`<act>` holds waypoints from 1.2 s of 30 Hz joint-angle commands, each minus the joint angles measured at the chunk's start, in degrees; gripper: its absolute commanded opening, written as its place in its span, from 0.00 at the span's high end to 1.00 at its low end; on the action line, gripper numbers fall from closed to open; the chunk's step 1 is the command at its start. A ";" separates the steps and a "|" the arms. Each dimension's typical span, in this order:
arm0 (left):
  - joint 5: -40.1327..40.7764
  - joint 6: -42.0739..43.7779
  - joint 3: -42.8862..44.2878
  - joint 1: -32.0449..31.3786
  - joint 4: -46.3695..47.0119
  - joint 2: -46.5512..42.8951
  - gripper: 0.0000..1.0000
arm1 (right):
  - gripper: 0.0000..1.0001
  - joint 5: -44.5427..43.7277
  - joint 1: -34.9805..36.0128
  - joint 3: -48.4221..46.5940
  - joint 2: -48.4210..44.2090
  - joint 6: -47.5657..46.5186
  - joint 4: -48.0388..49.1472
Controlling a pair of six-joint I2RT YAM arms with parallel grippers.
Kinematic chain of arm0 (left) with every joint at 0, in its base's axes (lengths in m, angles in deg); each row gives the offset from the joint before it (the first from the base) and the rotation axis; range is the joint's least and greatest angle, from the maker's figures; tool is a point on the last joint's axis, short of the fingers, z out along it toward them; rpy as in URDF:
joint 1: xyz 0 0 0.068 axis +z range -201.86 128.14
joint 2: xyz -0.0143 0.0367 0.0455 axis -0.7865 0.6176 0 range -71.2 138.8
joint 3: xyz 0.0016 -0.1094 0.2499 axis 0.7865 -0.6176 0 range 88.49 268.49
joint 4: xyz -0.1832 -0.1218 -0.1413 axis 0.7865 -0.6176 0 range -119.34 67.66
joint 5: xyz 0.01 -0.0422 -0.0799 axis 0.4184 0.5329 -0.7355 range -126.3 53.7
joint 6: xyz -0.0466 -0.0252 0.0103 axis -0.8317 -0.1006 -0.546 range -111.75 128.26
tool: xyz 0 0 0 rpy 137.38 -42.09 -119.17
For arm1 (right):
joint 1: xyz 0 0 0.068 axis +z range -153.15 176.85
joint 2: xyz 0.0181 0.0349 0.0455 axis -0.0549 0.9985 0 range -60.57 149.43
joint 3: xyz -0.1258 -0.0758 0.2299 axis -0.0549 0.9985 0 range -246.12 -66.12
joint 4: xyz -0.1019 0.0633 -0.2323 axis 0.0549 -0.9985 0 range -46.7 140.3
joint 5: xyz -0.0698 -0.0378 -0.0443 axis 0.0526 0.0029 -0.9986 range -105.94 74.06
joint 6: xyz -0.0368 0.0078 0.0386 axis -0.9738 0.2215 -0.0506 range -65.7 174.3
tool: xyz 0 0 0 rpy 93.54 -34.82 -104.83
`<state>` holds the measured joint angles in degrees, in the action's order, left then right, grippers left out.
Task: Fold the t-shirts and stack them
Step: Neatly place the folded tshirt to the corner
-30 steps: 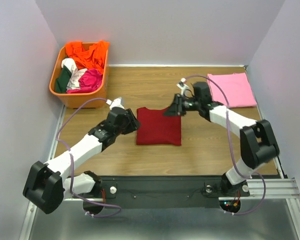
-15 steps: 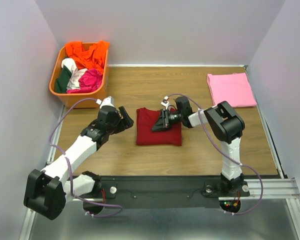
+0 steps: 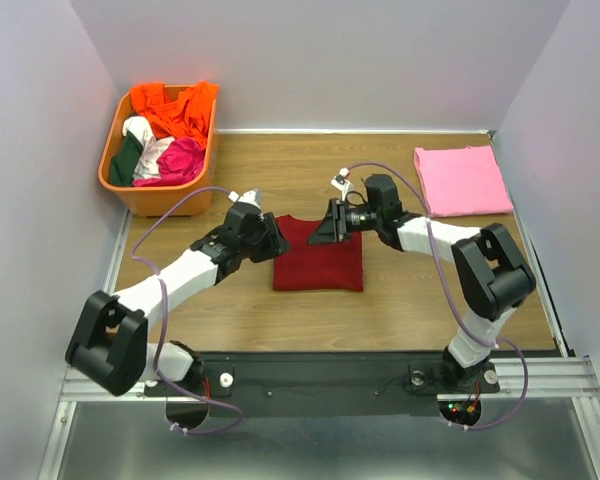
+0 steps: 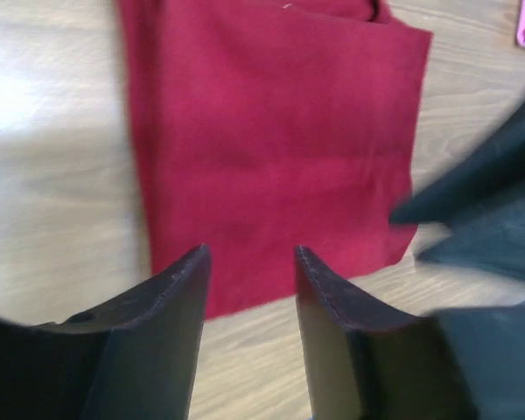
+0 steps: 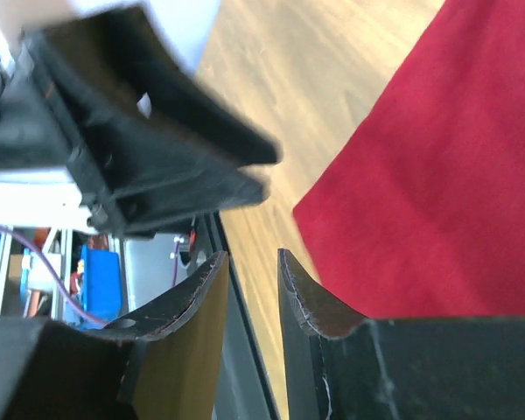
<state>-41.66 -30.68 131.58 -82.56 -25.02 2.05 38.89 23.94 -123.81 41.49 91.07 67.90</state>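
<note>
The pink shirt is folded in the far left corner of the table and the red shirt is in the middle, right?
No. The pink shirt is folded in the far right corner, not the left. The red shirt is in the middle. The top external view shows it.

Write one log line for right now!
left gripper open, empty | right gripper open, empty | red tee folded, near both | pink tee folded, apart
</note>
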 commanded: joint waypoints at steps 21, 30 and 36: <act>4.39 0.26 -0.73 2.22 4.71 11.50 0.68 | 0.60 -7.52 -0.90 10.06 -1.05 -13.12 -8.27; 20.46 8.95 10.69 -11.91 -6.46 4.44 0.13 | 0.19 -31.60 -9.77 5.66 -21.88 -15.85 -33.49; 27.23 15.11 19.74 -28.32 -9.80 11.90 0.22 | 0.00 -55.14 -14.00 6.53 -29.19 -15.86 -47.13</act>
<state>-21.56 -21.48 146.88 -103.23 -30.73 10.42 1.86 10.33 -117.93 15.68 76.10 33.22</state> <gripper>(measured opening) 0.826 0.996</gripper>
